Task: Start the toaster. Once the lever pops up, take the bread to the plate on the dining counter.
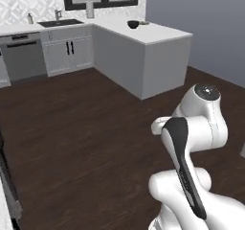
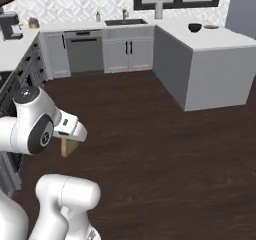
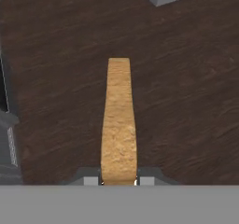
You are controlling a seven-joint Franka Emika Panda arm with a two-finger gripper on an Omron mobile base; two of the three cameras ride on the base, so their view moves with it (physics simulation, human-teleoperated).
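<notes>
The bread [image 3: 118,120], a thin golden-brown slice seen edge-on, is clamped at its 6 o'clock end and points toward 12 o'clock above dark wood floor. The small tan plate [image 2: 211,27] lies flat on the white worktop [image 2: 220,41], at 3 o'clock from a dark bowl.

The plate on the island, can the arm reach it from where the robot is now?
Probably not: the plate sits far across open floor, while the gripper holds the bread near the base.
</notes>
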